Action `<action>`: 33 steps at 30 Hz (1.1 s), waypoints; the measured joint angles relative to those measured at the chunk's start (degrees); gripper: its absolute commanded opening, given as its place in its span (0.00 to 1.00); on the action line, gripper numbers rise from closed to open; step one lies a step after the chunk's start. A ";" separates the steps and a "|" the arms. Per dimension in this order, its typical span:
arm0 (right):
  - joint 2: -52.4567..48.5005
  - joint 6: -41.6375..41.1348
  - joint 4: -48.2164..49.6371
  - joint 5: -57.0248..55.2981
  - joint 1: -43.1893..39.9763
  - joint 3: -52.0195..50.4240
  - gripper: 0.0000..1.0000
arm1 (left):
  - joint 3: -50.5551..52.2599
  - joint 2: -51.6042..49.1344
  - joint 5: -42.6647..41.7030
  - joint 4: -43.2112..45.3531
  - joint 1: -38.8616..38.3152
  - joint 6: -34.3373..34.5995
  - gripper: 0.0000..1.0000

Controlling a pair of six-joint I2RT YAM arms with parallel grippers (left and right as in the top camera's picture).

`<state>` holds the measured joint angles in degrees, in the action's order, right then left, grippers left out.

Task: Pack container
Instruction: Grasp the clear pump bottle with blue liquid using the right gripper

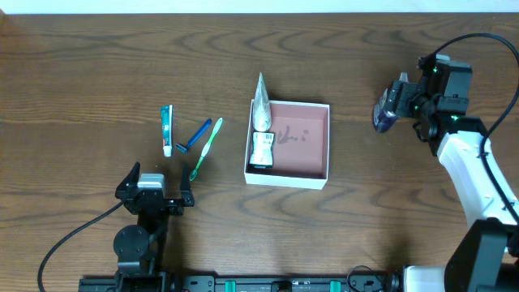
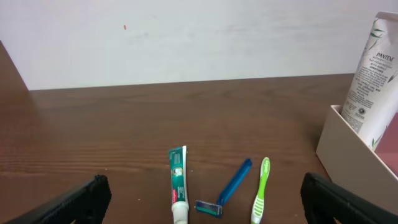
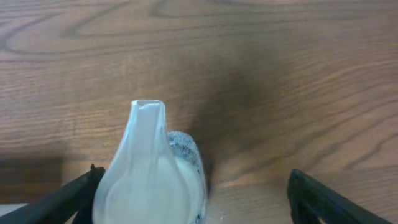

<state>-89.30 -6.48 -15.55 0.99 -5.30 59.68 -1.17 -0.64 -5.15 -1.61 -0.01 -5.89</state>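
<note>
Closing the wide-open right gripper (image 3: pixel 193 186) now could tip or squirt away the translucent white, blue-speckled bottle (image 3: pixel 152 168) crowded against one of its fingers. The left gripper (image 2: pixel 204 190), open too, faces a white-and-green toothpaste tube (image 2: pixel 177 180), blue razor (image 2: pixel 231 186) and green toothbrush (image 2: pixel 262 190); the shallow white-walled square container (image 1: pixel 289 180) sits mid-tabletop (image 1: pixel 81 65), a leaning white shampoo tube (image 1: pixel 261 130) crowding one side
</note>
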 measured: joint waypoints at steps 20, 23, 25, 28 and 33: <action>-2.82 1.31 1.68 1.14 0.00 0.37 0.36 | 0.00 0.02 0.00 0.00 0.00 0.00 0.98; -2.82 1.31 0.57 1.29 0.00 1.18 0.36 | 0.00 0.02 0.02 0.00 0.00 0.00 0.98; -2.82 1.31 -0.13 1.66 0.00 1.77 0.36 | 0.00 0.02 0.00 0.00 0.00 0.00 0.98; -2.82 1.31 -0.70 2.03 0.00 2.75 0.37 | 0.00 0.02 0.02 -0.02 0.00 0.00 0.98; -2.82 1.31 -1.81 2.10 0.00 3.65 0.34 | 0.00 0.02 0.00 0.00 0.00 0.00 0.98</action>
<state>-92.12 -5.17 -17.37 3.09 -5.30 63.33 -1.17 -0.62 -5.15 -1.61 -0.01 -5.89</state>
